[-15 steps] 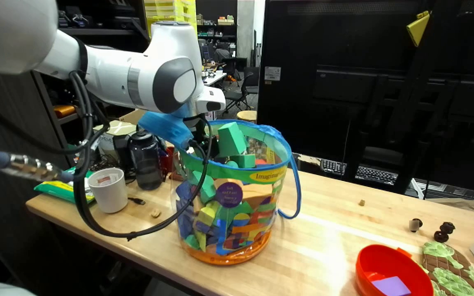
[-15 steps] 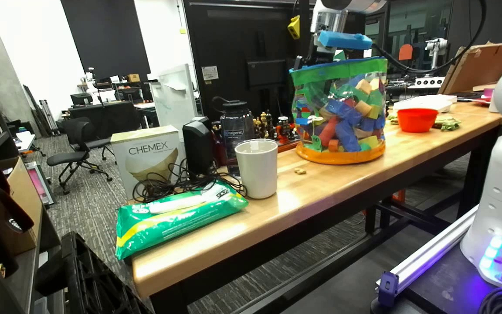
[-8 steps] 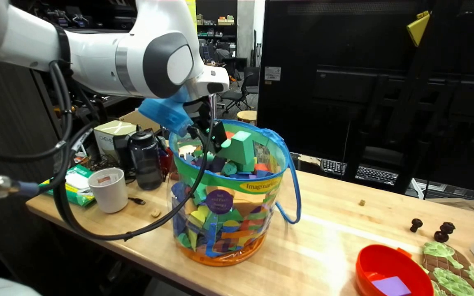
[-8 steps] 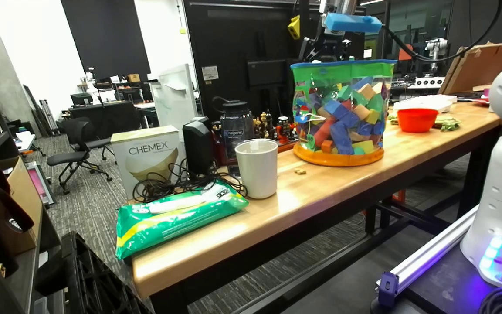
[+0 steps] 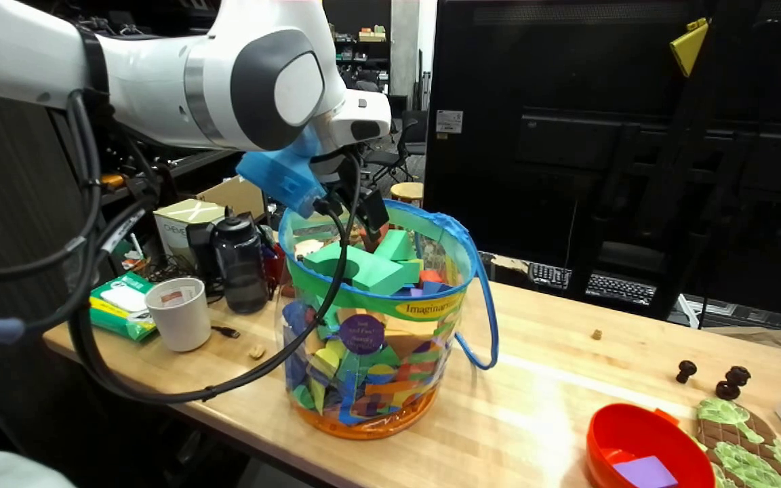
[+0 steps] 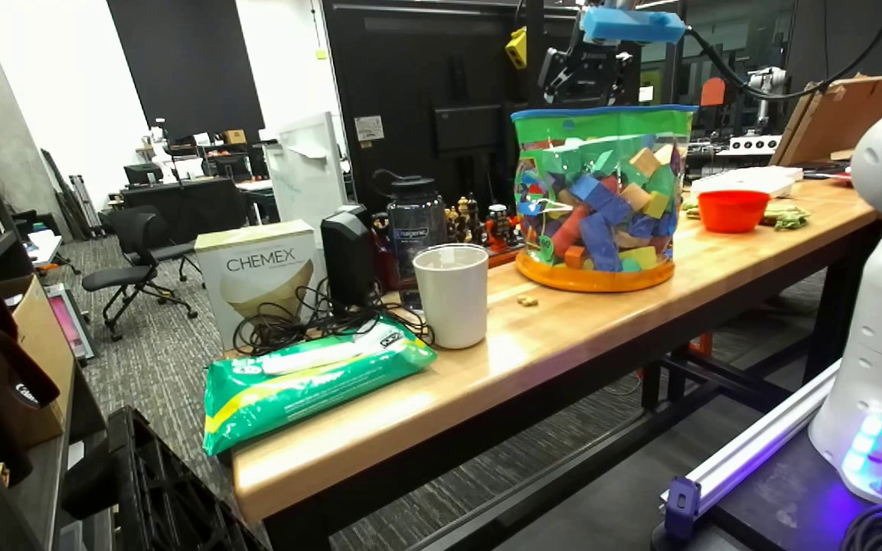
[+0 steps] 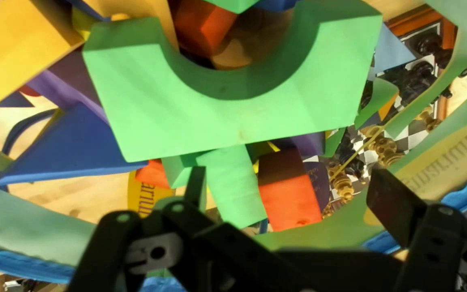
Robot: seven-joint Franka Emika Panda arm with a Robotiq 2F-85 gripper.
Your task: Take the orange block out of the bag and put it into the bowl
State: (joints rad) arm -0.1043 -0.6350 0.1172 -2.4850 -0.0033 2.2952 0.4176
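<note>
The bag [image 5: 428,308] is a clear tote full of coloured foam blocks; it also shows in an exterior view [image 6: 602,121], and its rim in the wrist view [image 7: 35,223]. My gripper [image 7: 290,186] is open and empty, above the bag's mouth in both exterior views [image 5: 371,215] [image 6: 583,90]. An orange block [image 7: 290,198] lies in the bag below, seen between my fingers, beside a green block [image 7: 233,186]. A darker orange-red block [image 7: 203,24] shows partly behind a green arch block [image 7: 225,117]. The bowl [image 5: 675,434] is red and holds a purple block [image 5: 645,472].
A white cup [image 5: 179,315], a water bottle [image 5: 240,264] and a green wipes pack [image 6: 318,375] stand or lie beside the bag. A chess set [image 6: 496,229] is behind it. The bag's blue strap [image 5: 489,312] hangs outward. A leaf-patterned cloth [image 5: 743,447] lies beside the bowl.
My gripper has risen from inside the bag to above its rim, and its fingers stand apart. Green blocks at the top shifted; the green arch now lies flatter. The bag shifted slightly.
</note>
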